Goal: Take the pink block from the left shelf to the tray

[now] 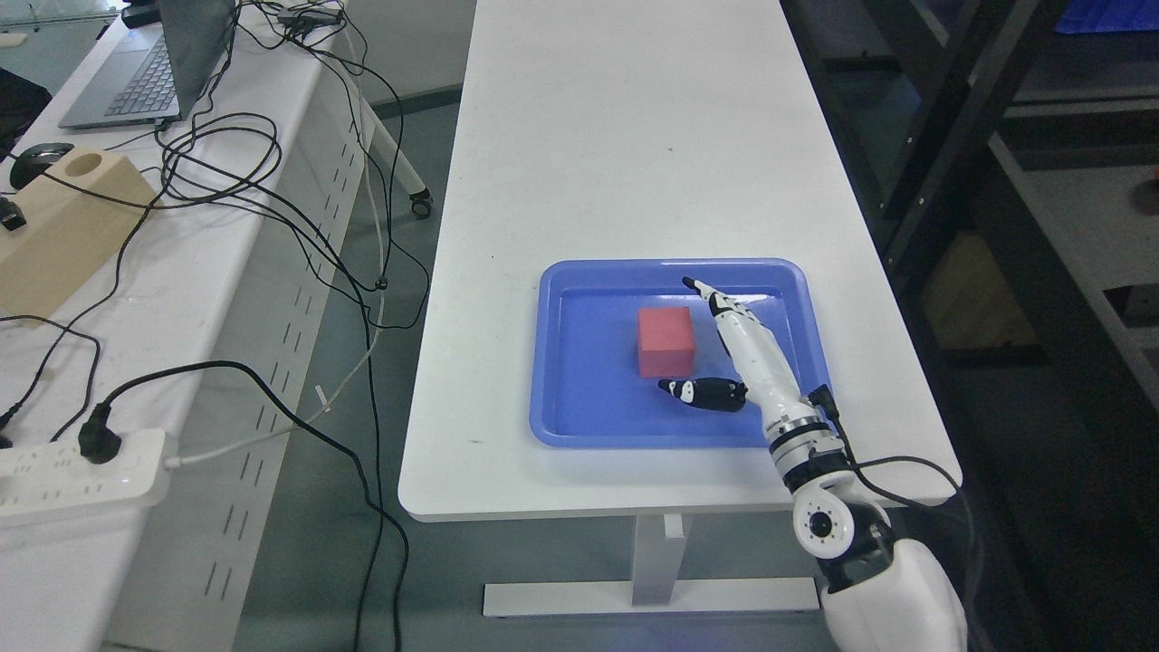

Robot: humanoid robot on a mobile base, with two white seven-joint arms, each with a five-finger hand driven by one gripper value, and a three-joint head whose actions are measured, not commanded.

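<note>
A pink block [665,340] lies in the middle of a blue tray [579,426] on the near end of a white table [625,136]. My right hand [702,349] reaches in from the lower right and hovers over the tray just right of the block. Its fingers [715,303] are stretched out straight and the thumb [702,393] sticks out to the left below the block. The hand is open and holds nothing. The block stands free, with a small gap to the fingers.
A dark metal shelf [996,181] stands to the right of the table. A second white desk [118,272] on the left holds a laptop [149,63], a wooden box [63,226], cables and a power strip [81,466].
</note>
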